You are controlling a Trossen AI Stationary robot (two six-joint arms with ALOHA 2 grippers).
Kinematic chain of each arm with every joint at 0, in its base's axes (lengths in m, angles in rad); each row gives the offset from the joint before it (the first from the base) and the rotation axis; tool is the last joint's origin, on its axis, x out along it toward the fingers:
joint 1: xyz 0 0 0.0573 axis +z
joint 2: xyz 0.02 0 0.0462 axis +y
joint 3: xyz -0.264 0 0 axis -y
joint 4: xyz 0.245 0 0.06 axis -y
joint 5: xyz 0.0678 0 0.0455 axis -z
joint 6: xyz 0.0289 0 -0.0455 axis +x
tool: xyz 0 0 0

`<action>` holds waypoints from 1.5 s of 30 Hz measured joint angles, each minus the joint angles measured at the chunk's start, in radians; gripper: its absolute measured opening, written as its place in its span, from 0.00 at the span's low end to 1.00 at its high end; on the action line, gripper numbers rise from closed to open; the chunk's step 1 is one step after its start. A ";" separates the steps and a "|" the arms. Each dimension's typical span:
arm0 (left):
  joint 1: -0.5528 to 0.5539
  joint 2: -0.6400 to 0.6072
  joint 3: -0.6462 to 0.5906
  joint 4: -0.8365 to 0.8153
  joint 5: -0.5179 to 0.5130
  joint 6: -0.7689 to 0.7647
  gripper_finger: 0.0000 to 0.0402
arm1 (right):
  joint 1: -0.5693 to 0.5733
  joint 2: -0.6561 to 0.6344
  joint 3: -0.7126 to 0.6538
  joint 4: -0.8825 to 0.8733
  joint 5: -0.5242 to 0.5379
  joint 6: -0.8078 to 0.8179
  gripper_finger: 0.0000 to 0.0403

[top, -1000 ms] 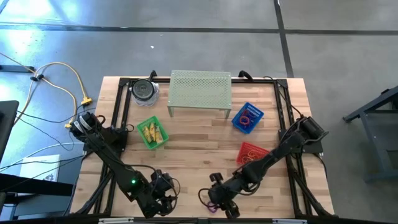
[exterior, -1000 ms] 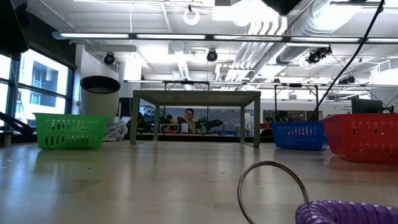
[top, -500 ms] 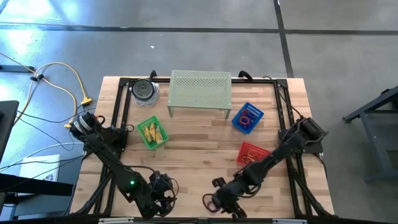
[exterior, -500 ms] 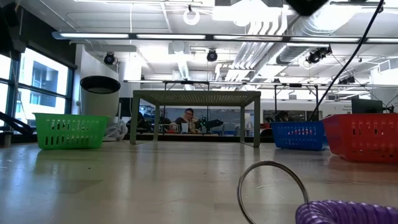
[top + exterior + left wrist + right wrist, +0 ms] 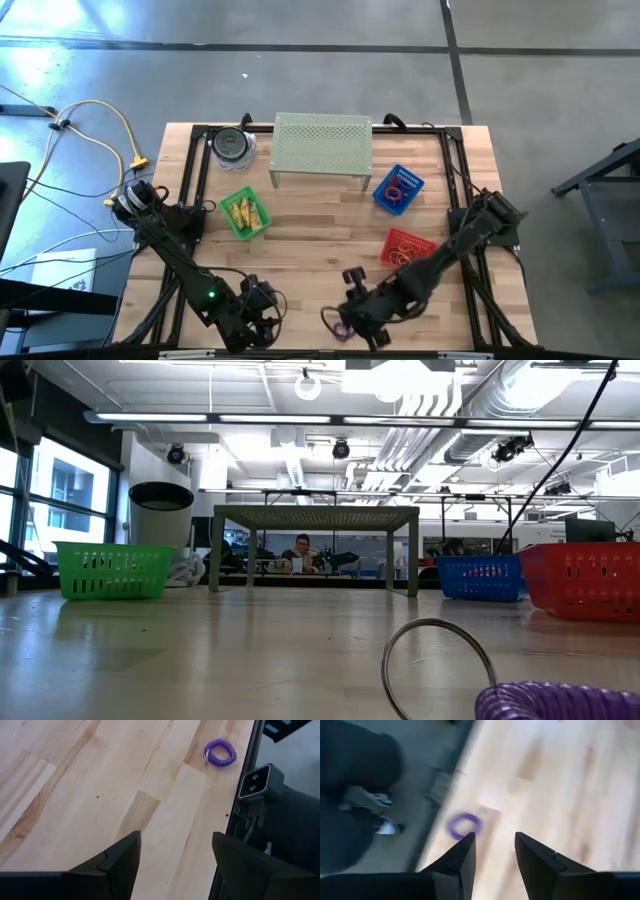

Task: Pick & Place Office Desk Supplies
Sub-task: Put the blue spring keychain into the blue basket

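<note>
The right gripper is seen at the table's near edge, above a purple coil band that lies flat on the wood with a thin metal ring attached. In the right wrist view the two dark fingers are parted with a clear gap, nothing between them, and the purple coil band is seen on the table beyond the tips, untouched. The left gripper is positioned near the same front edge, to the left of the band and apart from it; its fingers are spread wide and empty, bare wood showing between them, with the purple coil band visible farther off beside the table's black frame. In the low view the band and its ring fill the near foreground. Yellow pieces are held in the green basket, red and other bands in the blue basket, and orange bands in the red basket.
</note>
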 joint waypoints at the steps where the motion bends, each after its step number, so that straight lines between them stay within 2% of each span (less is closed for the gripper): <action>1: 0.000 0.000 0.000 0.000 0.000 0.009 0.60 | -0.009 0.014 0.000 -0.011 0.011 0.009 0.31; 4: 0.000 0.000 0.000 -0.002 0.000 0.029 0.60 | -0.017 0.068 -0.001 -0.006 0.025 0.006 0.31; 8: 0.001 0.000 0.000 -0.004 0.000 0.030 0.60 | -0.012 0.148 -0.001 0.042 -0.009 0.008 0.31; 13: 0.001 0.000 0.000 -0.008 0.000 0.016 0.60 | -0.014 0.186 -0.001 0.057 0.006 0.115 0.33; 18: 0.001 0.000 0.000 -0.018 -0.001 0.025 0.60 | -0.011 0.187 -0.001 0.058 0.007 0.199 0.43; 22: 0.001 0.000 0.000 -0.019 -0.001 0.047 0.60 | -0.011 0.187 -0.001 0.067 0.007 0.185 0.54; 25: 0.001 0.000 0.000 -0.018 -0.001 0.062 0.60 | -0.014 0.208 -0.009 0.102 0.012 0.160 0.58; 31: 0.001 0.000 0.000 -0.028 -0.002 0.061 0.60 | -0.013 0.255 -0.011 0.146 -0.002 0.107 0.57; 45: 0.001 0.000 0.000 -0.030 -0.003 0.051 0.60 | -0.013 0.340 -0.012 0.140 0.000 0.107 0.53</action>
